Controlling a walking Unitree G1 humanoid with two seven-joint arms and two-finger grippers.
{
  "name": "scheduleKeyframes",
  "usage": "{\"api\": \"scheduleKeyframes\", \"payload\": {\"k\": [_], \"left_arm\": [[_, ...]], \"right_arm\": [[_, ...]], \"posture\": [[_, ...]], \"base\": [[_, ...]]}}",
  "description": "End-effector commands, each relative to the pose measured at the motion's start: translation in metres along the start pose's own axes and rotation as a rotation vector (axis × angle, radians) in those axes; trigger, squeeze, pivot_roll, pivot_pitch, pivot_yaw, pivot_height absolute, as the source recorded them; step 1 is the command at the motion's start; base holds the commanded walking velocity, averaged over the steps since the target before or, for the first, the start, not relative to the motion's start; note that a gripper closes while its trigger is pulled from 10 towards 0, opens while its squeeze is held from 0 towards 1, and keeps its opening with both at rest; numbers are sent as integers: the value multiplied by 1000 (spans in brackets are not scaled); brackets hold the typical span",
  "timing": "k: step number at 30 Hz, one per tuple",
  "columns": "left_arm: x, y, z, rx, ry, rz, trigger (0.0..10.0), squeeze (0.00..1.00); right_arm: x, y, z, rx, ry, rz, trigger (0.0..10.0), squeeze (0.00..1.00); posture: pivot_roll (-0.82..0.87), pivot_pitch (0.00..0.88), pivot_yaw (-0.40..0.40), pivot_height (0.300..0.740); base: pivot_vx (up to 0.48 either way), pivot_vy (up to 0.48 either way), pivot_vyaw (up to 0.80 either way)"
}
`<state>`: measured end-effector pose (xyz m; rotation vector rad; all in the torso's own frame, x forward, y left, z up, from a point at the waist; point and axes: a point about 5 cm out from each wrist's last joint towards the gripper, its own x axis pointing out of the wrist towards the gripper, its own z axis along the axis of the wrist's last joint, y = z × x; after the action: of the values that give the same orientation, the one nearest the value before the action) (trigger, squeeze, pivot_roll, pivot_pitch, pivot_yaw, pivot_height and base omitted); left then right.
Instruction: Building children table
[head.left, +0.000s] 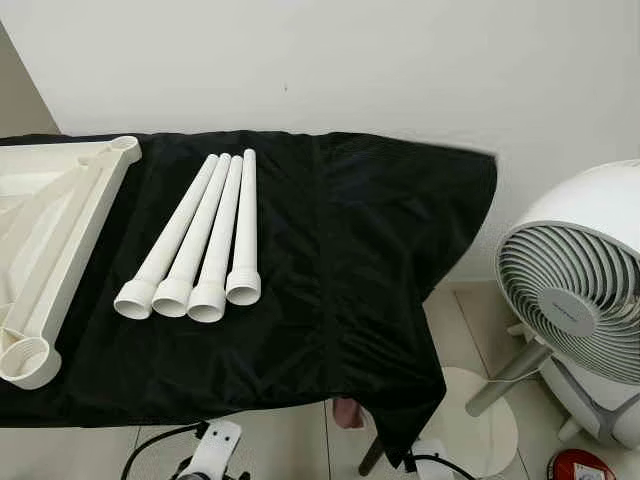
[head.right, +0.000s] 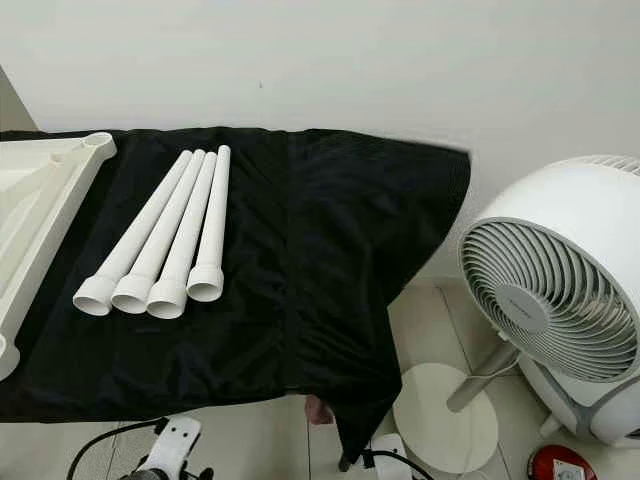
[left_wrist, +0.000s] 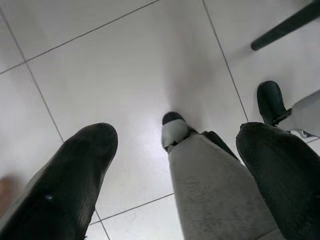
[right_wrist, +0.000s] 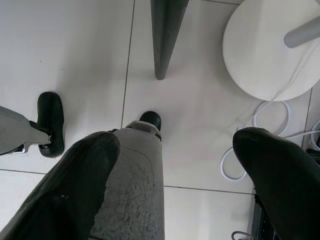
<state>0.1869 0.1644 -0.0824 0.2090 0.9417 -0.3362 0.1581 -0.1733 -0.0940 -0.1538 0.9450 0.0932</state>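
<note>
Four white legs (head.left: 200, 240) are lying side by side on the black cloth (head.left: 350, 260), just right of the tabletop frame (head.left: 55, 250). Left gripper (left_wrist: 170, 165) and right gripper (right_wrist: 175, 175) are hanging over floor tiles, fingers spread.

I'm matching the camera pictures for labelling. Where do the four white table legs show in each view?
Left eye view: the four white table legs lie side by side on the black cloth, left of centre.
Right eye view: the same legs, further left.
Left wrist view: not there; floor tiles.
Right wrist view: not there; floor tiles.
Shared landmark: the white fan.
</note>
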Motion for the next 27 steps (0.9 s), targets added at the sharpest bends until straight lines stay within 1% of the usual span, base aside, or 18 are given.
{"api": "scheduleKeyframes", "payload": {"k": [1,4,9,15,19,20,21,22,23,27], "left_arm": [[-1,2,-2,-20,13,-9,10000,0],[-1,7,3,-21,-2,11,10000,0],[-1,10,5,-22,-4,13,10000,0],[-2,16,5,-71,-16,34,10000,0],[-2,14,1,-65,-1,31,10000,0],[-3,12,-1,-48,7,27,10000,0],[-3,12,-1,-48,7,27,10000,0],[-3,11,-3,-30,13,23,10000,0],[-3,11,-4,-30,17,26,10000,0],[-3,11,-4,-43,23,32,10000,0]], "right_arm": [[-2,7,-10,24,43,31,10000,0],[-1,7,-8,40,37,23,10000,0],[0,8,-5,35,34,31,10000,0],[0,12,-5,10,40,46,10000,0],[-1,13,-9,41,52,30,10000,0],[-1,13,-10,54,54,27,10000,0],[-1,13,-10,54,54,27,10000,0],[-1,14,-10,71,55,26,10000,0],[-1,13,-11,89,56,21,10000,0],[-1,9,-10,111,55,10,10000,0]], "posture": [[-57,0,34,740],[-52,0,34,740],[-40,0,32,740],[-55,0,36,740],[-59,0,40,740],[-61,0,54,740],[-61,0,54,740],[-61,0,54,740],[-58,0,65,740],[-55,0,68,740]], "base": [[0,0,0],[0,0,0],[0,0,0],[0,0,0],[0,0,0],[0,0,0],[0,0,0],[0,0,0],[0,0,0],[0,0,0]]}}
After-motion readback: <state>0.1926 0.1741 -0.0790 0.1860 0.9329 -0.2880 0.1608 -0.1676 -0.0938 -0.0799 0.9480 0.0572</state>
